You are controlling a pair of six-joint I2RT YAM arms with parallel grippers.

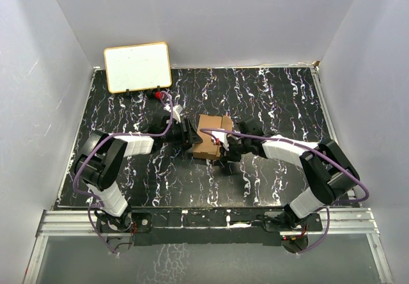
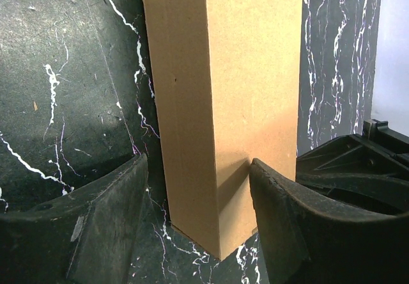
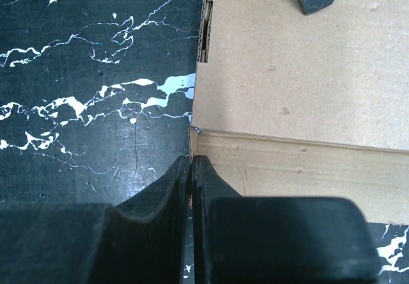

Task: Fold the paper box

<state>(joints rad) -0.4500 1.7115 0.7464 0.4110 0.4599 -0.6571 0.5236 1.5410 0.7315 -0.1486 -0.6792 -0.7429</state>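
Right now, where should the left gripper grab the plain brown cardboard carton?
Probably its near end, coming from the left as posed: the plain brown cardboard carton is a slim block with flat faces, and that end sits between the fingers of the open left gripper.

Paper box (image 1: 209, 130) on table (image 1: 287, 105) between left claw (image 1: 190, 135) and right claw (image 1: 221, 144); board (image 1: 137, 66) behind, leftward

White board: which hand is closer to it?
Left. The left hand is at the box's left side, not far from the board. The right hand is at the box's right side, farther from it.
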